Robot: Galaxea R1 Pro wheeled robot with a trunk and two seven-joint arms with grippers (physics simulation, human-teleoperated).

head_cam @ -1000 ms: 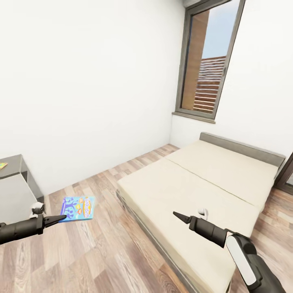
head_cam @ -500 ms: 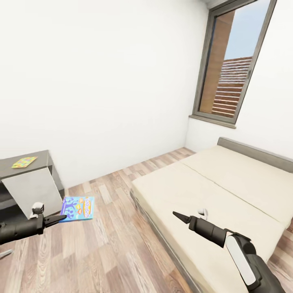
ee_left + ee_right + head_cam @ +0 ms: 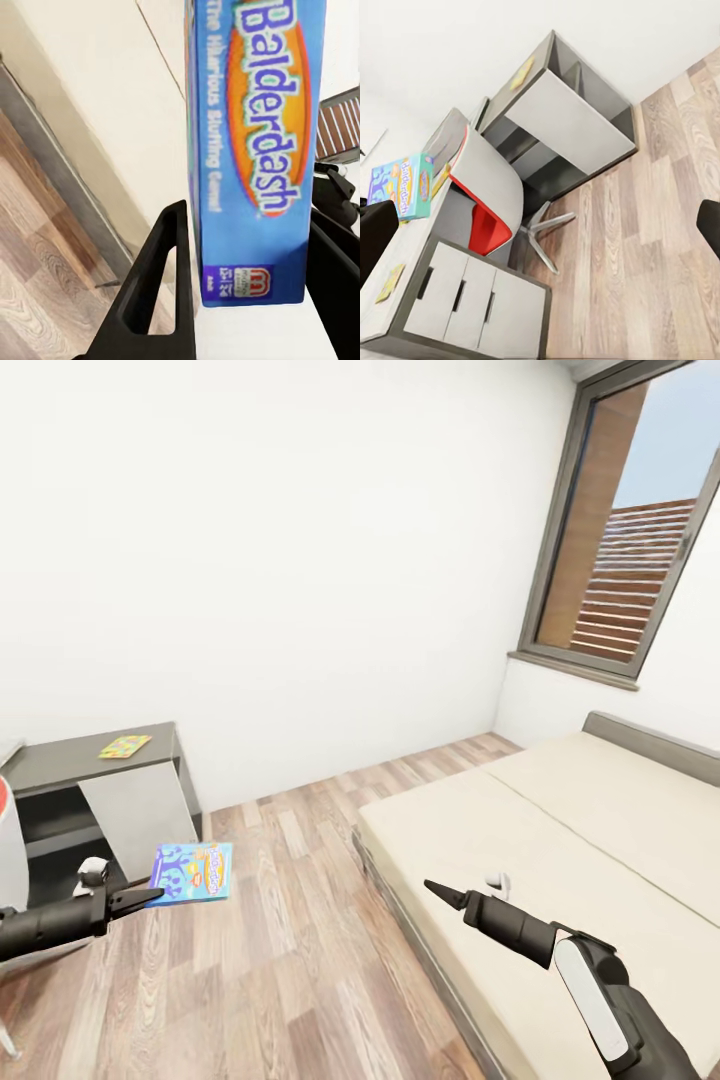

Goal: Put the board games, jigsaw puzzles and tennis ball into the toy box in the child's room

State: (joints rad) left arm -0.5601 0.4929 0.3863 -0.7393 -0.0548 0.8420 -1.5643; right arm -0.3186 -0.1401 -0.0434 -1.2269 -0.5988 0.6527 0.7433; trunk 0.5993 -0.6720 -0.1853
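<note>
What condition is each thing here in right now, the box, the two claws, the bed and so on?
Board game box: held off the floor, clamped in the left gripper.
Left gripper: shut on the box.
Right gripper: carrying nothing; open or shut unclear.
Bed: bare on top.
Puzzle: lying flat on the table.

I see a blue board game box [image 3: 191, 871] with an orange oval and white lettering, held over brown wood-grain floor [image 3: 290, 960]. Left of it stands a dark grey table [image 3: 90, 765] carrying a yellow-green puzzle [image 3: 125, 745]. The bed [image 3: 560, 860] is cream, the wall [image 3: 250, 560] white, and the chair [image 3: 487, 206] grey outside, red inside.
</note>
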